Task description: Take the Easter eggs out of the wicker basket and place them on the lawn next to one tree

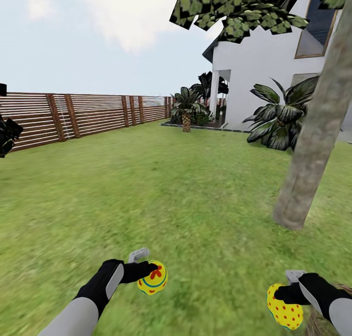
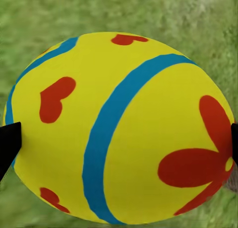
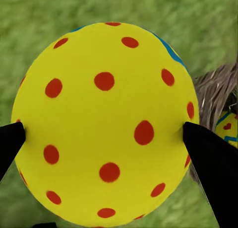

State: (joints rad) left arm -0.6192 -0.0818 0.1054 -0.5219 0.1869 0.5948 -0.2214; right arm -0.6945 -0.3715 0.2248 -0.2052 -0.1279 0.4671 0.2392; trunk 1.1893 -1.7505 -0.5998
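Left gripper (image 1: 146, 272) is closed on a flower-marked egg (image 1: 153, 278); right gripper (image 1: 288, 289) is clamped on a dotted egg (image 1: 284, 306). Both are held above the lawn (image 1: 161, 189). The wicker basket (image 3: 214, 91), beside the right gripper, holds a third egg (image 3: 227, 128). The tree (image 1: 313, 140) stands ahead-right. Eggs are best lowered onto grass beside the trunk base before release, so rolling is limited.

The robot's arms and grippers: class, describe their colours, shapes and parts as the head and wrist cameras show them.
Both arms have smooth pale grey forearms ending in black wrist sections with a light grey side panel. The left gripper and right gripper each carry a small pale grey block on top. Their fingertips are plain black wedges. No cables or markings show.
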